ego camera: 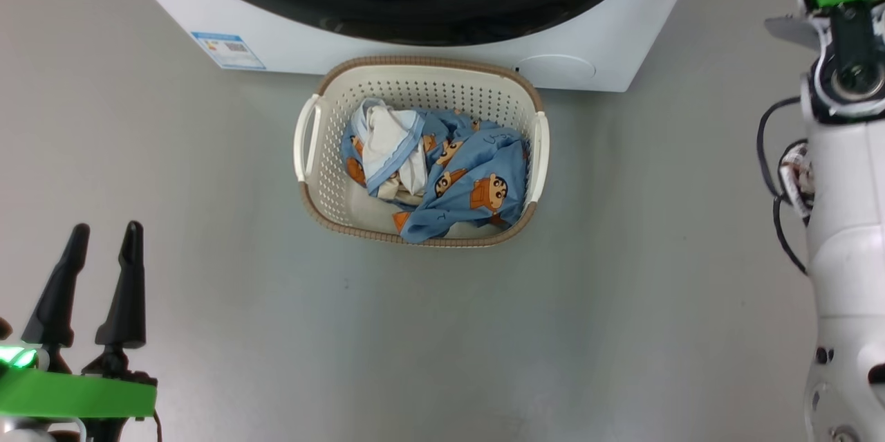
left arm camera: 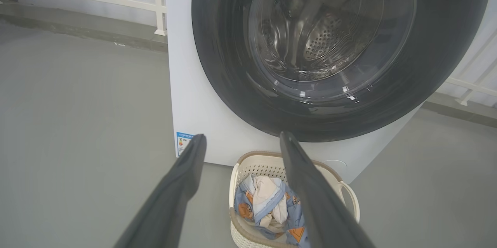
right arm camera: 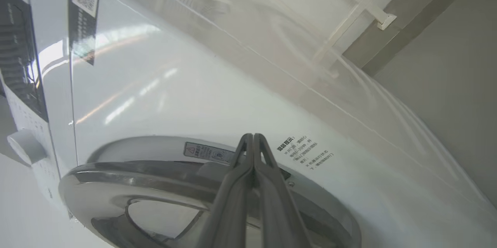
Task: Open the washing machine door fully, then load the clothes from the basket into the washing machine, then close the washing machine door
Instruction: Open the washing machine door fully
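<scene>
the washing machine door (left arm camera: 318,50), black ring around a glass bowl, stands slightly ajar at the front of the washing machine (left arm camera: 194,116). the basket (ego camera: 325,151) stands on the grey floor (ego camera: 622,290) just in front of the machine, below the door, with the clothes (ego camera: 456,172) heaped inside. the right claw (right arm camera: 252,136), fingers pressed together on nothing, points at the door's shiny metal rim; contact cannot be told. the left claw (ego camera: 106,227), spread wide and empty, hangs well out from the machine's front, toward its blue-sticker (ego camera: 228,50) corner.

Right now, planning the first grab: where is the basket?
Head view, centre: the basket stands just in front of the washing machine, below its door, holding the clothes.
</scene>
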Tool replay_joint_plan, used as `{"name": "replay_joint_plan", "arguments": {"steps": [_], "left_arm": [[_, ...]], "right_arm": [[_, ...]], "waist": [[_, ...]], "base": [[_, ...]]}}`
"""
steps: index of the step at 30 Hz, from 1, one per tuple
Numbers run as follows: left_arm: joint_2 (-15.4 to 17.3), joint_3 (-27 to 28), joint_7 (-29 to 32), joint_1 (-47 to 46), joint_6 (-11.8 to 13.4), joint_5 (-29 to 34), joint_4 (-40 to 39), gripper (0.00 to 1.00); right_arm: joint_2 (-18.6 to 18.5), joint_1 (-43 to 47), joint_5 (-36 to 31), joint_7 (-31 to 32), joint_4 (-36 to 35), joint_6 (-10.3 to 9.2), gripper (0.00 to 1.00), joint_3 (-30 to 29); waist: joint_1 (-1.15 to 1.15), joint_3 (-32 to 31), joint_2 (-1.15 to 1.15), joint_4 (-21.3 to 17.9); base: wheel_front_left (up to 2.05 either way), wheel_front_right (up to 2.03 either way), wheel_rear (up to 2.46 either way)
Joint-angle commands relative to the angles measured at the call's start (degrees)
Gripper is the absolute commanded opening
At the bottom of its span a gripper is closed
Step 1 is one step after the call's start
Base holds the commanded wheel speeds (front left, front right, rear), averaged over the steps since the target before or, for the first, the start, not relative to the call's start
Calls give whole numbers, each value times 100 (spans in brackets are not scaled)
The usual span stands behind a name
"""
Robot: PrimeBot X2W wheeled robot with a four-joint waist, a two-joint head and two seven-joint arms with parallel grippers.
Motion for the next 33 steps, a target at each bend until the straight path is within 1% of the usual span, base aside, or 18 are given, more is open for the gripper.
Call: {"name": "replay_joint_plan", "arguments": {"steps": [1,6,10,15,18,25,33], "left_arm": [[262,215,-37,-185,-13,-31,-124,100],[280,186,-37,-254,-13,-54,-111,100],[265,164,-37,-288,-13,-71,-118,100],[251,131,-37,-354,-13,-126,-116,100],[230,115,-37,-367,-13,-148,-105,100],[184,84,-37,-384,-13,-184,-73,100],[150,72,-37,-395,-13,-210,-31,100]], "right_arm": [[82,-217,75,94,-70,26,0,22],[82,-722,186,533,428,26,0,-191],[82,-1092,332,812,675,26,0,-152],[82,-1437,553,1211,815,26,0,248],[82,-1584,562,1339,899,26,0,352],[82,-2013,273,1627,1214,26,0,196],[82,-2345,-369,2111,1828,26,0,27]], "waist": [[0,50,0,36],[0,165,0,103],[0,245,0,149],[0,371,0,198],[0,397,0,212],[0,434,0,265],[0,451,0,298]], "base": [[0,0,0],[0,0,0],[0,0,0],[0,0,0],[0,0,0],[0,0,0],[0,0,0]]}}
